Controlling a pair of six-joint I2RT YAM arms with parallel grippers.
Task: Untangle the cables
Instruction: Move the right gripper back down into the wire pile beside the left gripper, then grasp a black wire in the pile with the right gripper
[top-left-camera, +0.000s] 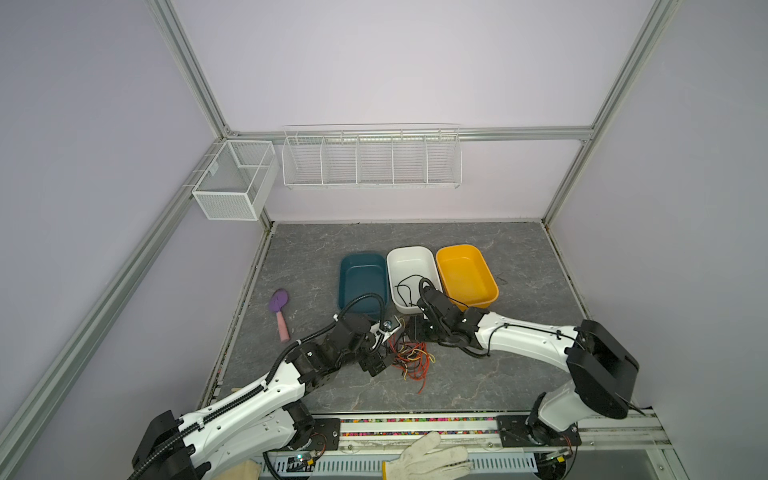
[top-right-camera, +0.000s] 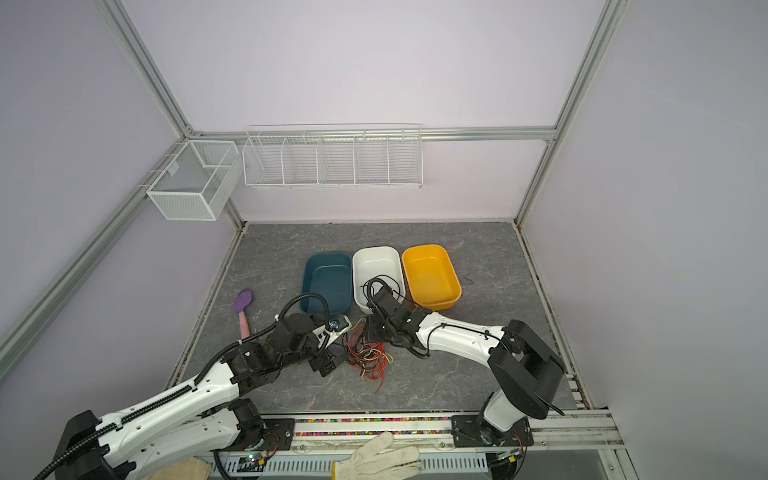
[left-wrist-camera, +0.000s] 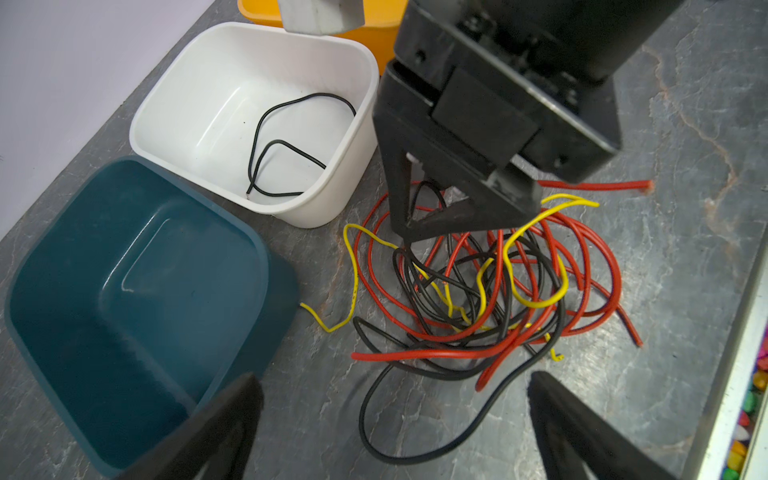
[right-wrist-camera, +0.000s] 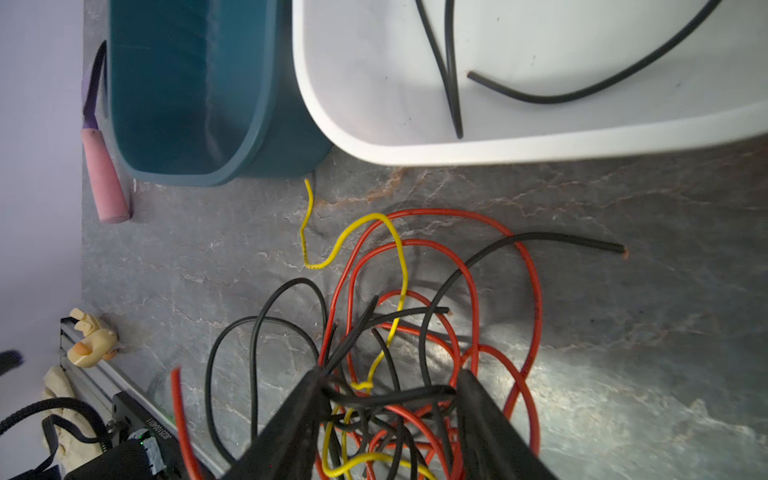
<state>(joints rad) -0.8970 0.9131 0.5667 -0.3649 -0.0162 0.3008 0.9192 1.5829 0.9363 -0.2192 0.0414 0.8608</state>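
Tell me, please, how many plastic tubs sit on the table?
3, side by side in both top views: teal tub left, white tub middle, yellow tub right. None appears hidden.

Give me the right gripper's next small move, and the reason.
Probably close the right gripper on the black cable crossing between its open jaws: its tips straddle the tangle, and a separate black cable already lies in the white bin.
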